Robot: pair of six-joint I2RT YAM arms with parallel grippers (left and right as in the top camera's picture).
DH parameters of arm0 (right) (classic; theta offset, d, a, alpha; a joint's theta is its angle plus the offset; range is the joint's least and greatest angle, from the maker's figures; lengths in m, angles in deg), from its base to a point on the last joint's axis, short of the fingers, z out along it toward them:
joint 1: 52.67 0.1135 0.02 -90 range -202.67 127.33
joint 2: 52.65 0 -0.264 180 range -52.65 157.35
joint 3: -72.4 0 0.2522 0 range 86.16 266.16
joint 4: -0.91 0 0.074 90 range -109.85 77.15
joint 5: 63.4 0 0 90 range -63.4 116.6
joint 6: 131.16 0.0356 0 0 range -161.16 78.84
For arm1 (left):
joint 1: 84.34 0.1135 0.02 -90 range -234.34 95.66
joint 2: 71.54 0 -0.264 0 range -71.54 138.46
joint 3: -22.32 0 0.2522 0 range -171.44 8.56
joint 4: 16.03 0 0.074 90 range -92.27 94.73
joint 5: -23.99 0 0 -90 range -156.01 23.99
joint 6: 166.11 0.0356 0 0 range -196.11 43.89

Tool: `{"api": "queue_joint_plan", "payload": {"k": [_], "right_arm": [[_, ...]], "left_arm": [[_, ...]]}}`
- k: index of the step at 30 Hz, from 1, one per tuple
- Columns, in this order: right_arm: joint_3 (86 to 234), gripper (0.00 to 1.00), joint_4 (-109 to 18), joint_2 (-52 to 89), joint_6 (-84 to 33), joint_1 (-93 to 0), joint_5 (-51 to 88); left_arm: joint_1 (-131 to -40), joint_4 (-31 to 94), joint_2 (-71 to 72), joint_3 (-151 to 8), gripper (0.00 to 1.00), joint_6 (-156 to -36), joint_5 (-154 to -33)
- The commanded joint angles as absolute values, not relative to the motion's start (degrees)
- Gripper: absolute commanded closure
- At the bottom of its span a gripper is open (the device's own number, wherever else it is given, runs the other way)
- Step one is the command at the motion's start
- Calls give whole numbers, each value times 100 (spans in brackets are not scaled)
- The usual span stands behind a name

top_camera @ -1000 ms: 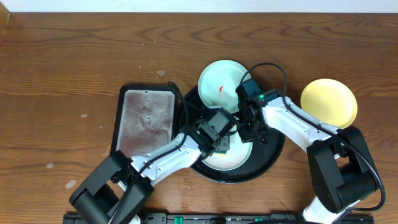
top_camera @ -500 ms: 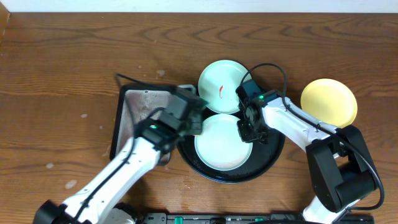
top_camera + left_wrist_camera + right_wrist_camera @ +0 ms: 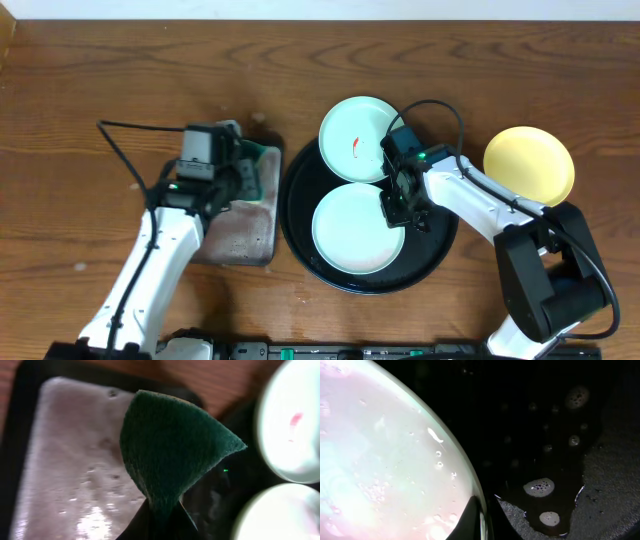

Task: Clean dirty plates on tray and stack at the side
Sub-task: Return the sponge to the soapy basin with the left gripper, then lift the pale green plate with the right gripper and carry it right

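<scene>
Wooden desk [image 3: 90, 90], glossy round black tray [image 3: 298, 200]: right gripper [image 3: 481, 516] pinches the wet mint-green plate [image 3: 355, 230] inside, which may slip; left gripper [image 3: 162, 516], beside the tray, clamps a green sponge [image 3: 170, 450].

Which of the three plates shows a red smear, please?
The mint-green plate at the black tray's far rim; the nearer mint plate and the yellow plate show none.

Overhead looks straight down; wrist cameras sit close, sharing the tray [image 3: 297, 215].
</scene>
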State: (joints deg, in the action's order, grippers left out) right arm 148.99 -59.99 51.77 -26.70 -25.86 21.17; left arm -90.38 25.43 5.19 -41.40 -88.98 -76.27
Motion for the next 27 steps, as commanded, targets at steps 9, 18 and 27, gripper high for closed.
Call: {"api": "queue_joint_plan", "payload": {"k": [9, 18, 27], "right_arm": [[14921, 99, -5861, 3573, -2882, -2569, 3194], [14921, 99, -5520, 2880, -3549, -2464, 4713], [14921, 99, -5092, 2808, -4528, -1799, 6204]], "left_arm": [[-8719, 2699, 1598, -4129, 93, -8297, -7732], [-8719, 2657, 2046, -4129, 93, -8301, -7645], [-8719, 2659, 2062, -4129, 92, -8301, -7643]]}}
